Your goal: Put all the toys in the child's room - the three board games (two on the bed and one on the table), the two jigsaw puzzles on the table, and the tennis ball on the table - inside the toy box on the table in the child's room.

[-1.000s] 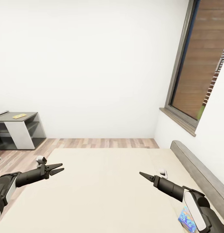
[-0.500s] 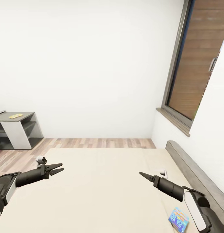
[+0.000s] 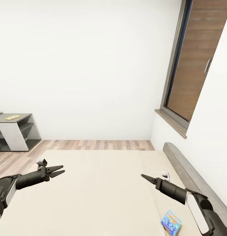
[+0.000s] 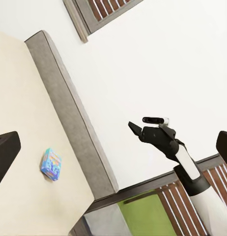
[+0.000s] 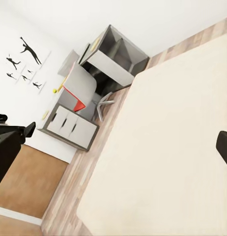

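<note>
Here, going from the left side across to the right:
Dark counter [image 3: 15,131]: far left in the head view, against the white wall; a small flat yellow item [image 3: 12,117] lies on its top, too small to identify.
Table [image 5: 74,125]: in the right wrist view, a light-grey desk with a drawer unit beside the dark counter; a red and grey chair [image 5: 81,91] stands at it, and a tiny yellow-green dot [image 5: 54,90] near the chair may be the tennis ball, too small to be sure.
Wall pictures [image 5: 24,64]: black sports silhouettes above the desk.
Left gripper [image 3: 59,170]: held above the left part of the bed, empty, its two dark fingers slightly spread at the tips.
Bed [image 3: 100,190]: wide cream mattress filling the lower middle of the head view, wood-plank floor [image 3: 93,144] beyond it.
Right gripper [image 3: 143,176]: above the right part of the bed, empty; its fingers are spread open.
Blue board game [image 3: 171,222]: small blue box lying flat on the mattress near the right edge, close to the grey headboard [image 3: 188,178], below the right forearm; also seen in the left wrist view [image 4: 51,164].
Window [image 3: 195,62]: grey-framed, in the right wall above the headboard.
</note>
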You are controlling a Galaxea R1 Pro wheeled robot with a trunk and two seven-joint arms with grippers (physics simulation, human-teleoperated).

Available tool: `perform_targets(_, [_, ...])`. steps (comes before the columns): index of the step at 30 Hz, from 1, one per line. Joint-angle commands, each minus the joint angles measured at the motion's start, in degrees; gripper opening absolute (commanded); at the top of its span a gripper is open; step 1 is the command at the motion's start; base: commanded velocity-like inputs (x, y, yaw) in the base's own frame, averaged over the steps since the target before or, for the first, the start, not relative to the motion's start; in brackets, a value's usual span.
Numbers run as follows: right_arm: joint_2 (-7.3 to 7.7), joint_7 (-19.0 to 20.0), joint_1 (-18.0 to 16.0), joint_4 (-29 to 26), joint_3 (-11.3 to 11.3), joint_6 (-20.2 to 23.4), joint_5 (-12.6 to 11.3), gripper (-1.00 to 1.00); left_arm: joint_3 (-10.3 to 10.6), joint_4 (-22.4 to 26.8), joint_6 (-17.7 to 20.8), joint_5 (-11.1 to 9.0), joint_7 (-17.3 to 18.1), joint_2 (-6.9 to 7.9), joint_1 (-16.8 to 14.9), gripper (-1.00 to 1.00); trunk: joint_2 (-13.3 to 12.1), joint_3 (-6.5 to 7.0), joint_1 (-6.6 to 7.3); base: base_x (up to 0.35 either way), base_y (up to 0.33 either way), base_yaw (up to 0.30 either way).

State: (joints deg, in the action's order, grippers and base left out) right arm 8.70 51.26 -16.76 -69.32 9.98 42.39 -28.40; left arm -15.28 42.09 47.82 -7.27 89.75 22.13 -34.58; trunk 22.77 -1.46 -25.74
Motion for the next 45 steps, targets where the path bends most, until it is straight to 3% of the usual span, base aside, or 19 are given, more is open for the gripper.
perform_targets(1, [0.0,0.07,-0.06,0.02,0.04,0.33,-0.19,1.0,-0.01,0.01,0.61,0.07,0.25,0.01,-0.05,1.0,0.14,-0.14,-0.04,0.0,-0.216,0.0])
perform_targets(17, [-0.02,0.07,-0.09,0.06,0.04,0.33,-0.16,1.0,-0.01,0.01,0.68,0.02,0.25,0.02,-0.05,1.0,0.14,-0.14,-0.04,0.0,-0.191,0.0])
perform_targets(33, [0.12,0.07,-0.11,1.42,0.09,0.33,-0.17,1.0,0.07,0.01,0.46,0.43,0.25,-0.33,-0.16,1.0,0.14,-0.14,-0.04,0.0,-0.015,0.0])
perform_targets(38, [0.17,0.0,-0.11,1.64,0.12,0.29,-0.16,1.0,0.19,0.01,0.36,0.61,-1.67,-0.3,-0.38,1.0,0.14,-0.14,-0.04,0.0,0.0,0.0])
perform_targets(45, [0.02,-2.53,-0.08,2.91,0.06,0.11,-0.12,1.0,0.19,-0.01,-0.62,0.62,-2.52,-0.14,-0.54,1.0,0.14,-0.14,-0.04,0.0,0.0,0.0])
